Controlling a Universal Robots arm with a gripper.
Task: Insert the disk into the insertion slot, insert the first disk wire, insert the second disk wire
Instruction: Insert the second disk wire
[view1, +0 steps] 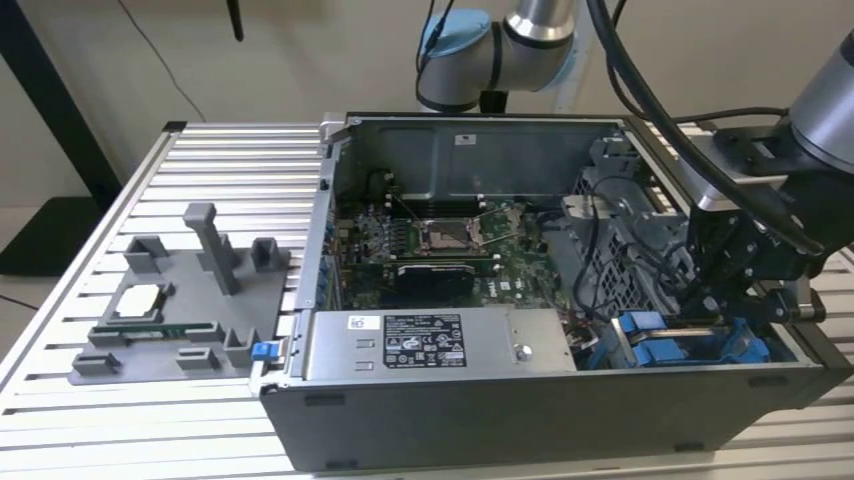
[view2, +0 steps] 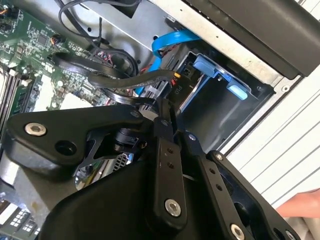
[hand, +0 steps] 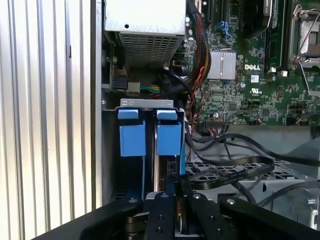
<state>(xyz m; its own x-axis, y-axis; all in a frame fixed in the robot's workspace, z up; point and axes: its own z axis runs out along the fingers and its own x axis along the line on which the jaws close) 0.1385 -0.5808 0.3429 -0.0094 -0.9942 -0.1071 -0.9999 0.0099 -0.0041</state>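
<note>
We see a robot lab or workshop. An open computer case (view1: 534, 300) sits on a ribbed metal surface (view1: 80, 300), a grey holder (view1: 187, 300) with small parts lies beside it, and a robot arm (view1: 534, 30) reaches over.

Blue tabs (hand: 150, 134) trim the grey slot (hand: 145, 104); the board (view1: 441, 240) is green, the gripper (hand: 175, 210) black, the table (view1: 200, 150) ribbed silver.
</note>
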